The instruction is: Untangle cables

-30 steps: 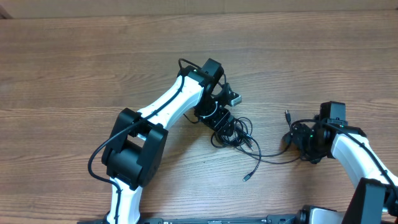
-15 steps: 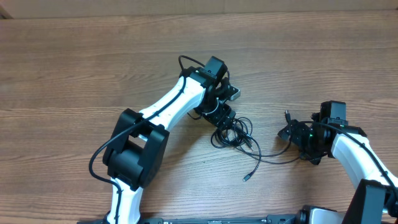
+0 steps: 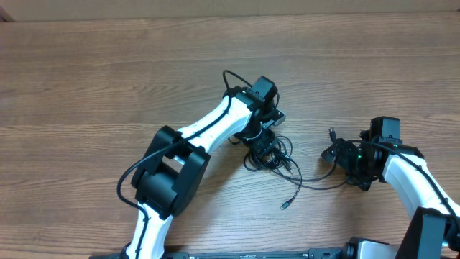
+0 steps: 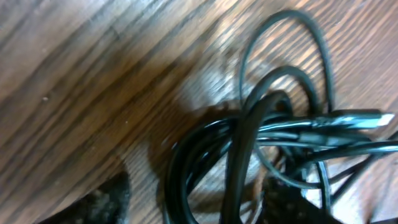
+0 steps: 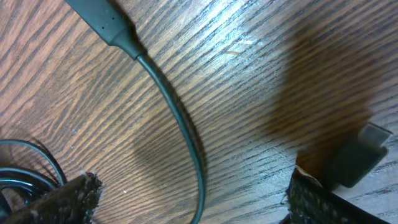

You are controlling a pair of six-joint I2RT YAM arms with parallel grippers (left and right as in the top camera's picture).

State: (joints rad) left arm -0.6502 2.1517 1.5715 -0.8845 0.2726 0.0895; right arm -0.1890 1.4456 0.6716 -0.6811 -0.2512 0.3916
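A tangle of thin black cables (image 3: 274, 158) lies on the wooden table (image 3: 108, 79) at centre. In the left wrist view the cables (image 4: 249, 134) loop over each other, with a silver-tipped plug (image 4: 379, 118). My left gripper (image 3: 263, 142) is down on the tangle's upper left, open (image 4: 196, 202), with several strands between its fingers. One cable runs out to a free plug end (image 3: 285, 206). Another runs right to my right gripper (image 3: 336, 154), which is open (image 5: 193, 196) with that strand (image 5: 180, 124) passing between its fingers. Plugs lie nearby (image 5: 99, 17) (image 5: 357, 155).
A small plug end (image 3: 331, 133) sticks up just left of the right gripper. The left arm (image 3: 208, 129) stretches diagonally from the front left. The right arm (image 3: 417, 180) comes in from the front right corner.
My left gripper has come down onto the tangle. The right gripper shifted slightly left early on and has held still since.
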